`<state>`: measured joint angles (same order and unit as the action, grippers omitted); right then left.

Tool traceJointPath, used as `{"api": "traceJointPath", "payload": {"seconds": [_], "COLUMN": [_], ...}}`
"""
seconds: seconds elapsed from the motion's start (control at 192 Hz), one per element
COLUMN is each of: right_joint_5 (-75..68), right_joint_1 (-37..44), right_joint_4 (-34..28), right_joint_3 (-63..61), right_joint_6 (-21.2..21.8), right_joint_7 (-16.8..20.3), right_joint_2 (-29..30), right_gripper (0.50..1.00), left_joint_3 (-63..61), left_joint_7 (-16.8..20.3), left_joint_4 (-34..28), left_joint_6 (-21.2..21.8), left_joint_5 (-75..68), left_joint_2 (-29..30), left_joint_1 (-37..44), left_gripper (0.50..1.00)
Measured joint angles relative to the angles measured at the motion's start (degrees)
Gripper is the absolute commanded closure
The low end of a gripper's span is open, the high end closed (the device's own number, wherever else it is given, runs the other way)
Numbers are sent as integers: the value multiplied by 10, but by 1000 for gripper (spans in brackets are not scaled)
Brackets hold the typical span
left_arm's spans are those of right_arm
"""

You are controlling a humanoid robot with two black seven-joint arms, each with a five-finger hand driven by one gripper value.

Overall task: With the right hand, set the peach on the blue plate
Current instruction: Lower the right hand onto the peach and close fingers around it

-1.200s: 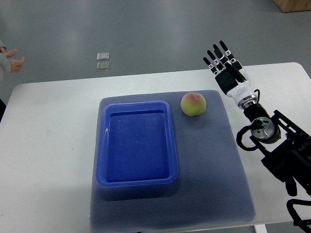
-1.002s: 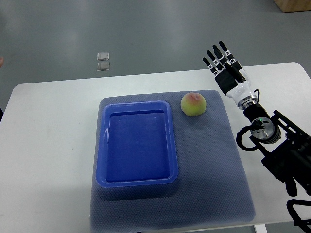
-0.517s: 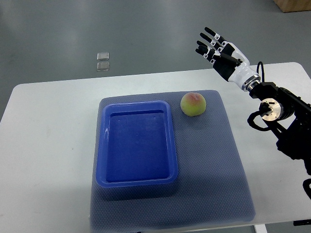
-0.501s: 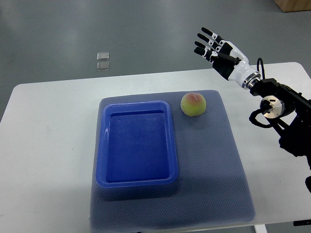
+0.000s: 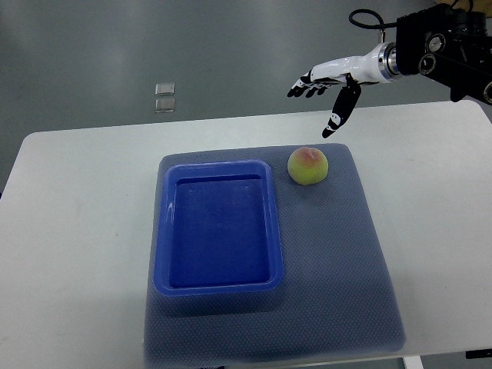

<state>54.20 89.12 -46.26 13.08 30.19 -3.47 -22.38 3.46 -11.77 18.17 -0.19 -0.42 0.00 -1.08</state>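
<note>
A yellow-green peach point(image 5: 308, 166) with a pink blush sits on the grey-blue mat point(image 5: 338, 254), just right of the blue plate's far right corner. The blue plate point(image 5: 217, 227) is a rectangular tray lying empty on the mat's left half. My right hand point(image 5: 321, 100) hovers above and behind the peach, over the table's far edge. Its fingers are spread open and hold nothing, thumb pointing down toward the peach. The right arm point(image 5: 430, 52) comes in from the upper right corner. The left arm is out of view.
The mat lies on a white table point(image 5: 77, 231). Two small clear squares point(image 5: 164, 96) lie on the grey floor beyond the table's far edge.
My right arm has swung from over the table's right side to the top right. The open hand has turned sideways and moved left toward the peach. The peach has not moved.
</note>
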Motion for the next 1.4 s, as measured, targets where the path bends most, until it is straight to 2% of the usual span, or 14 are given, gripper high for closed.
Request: {"api": "traceJointPath", "payload": {"seconds": [0.073, 0.172, 0.323, 0.563, 0.887, 1.043, 1.398], "right_joint_5": [0, -1, -1, 14, 15, 17, 27], "right_joint_1": [17, 16, -16, -63, -100, -113, -129], "right_joint_4": [0, 0, 5, 31, 55, 69, 85], "right_joint_3": [21, 27, 28, 47, 49, 50, 50], "right_joint_6": [6, 3, -15, -67, -94, -120, -131], "right_joint_7": [23, 31, 31, 28, 26, 23, 21], "right_joint_2": [15, 35, 57, 87, 112, 125, 135], "right_gripper": [570, 570, 572, 572, 581, 585, 666], "left_joint_3": [1, 1, 2, 2, 2, 2, 2], "left_joint_7": [0, 0, 0, 0, 0, 0, 0], "left_joint_4": [0, 0, -1, -2, -4, -5, -5], "left_joint_6": [0, 0, 0, 0, 0, 0, 0], "left_joint_5": [0, 1, 1, 1, 1, 1, 1], "left_joint_2": [0, 0, 0, 0, 0, 0, 0], "left_joint_1": [0, 0, 0, 0, 0, 0, 0], "left_gripper": [500, 500, 500, 500, 500, 500, 500]}}
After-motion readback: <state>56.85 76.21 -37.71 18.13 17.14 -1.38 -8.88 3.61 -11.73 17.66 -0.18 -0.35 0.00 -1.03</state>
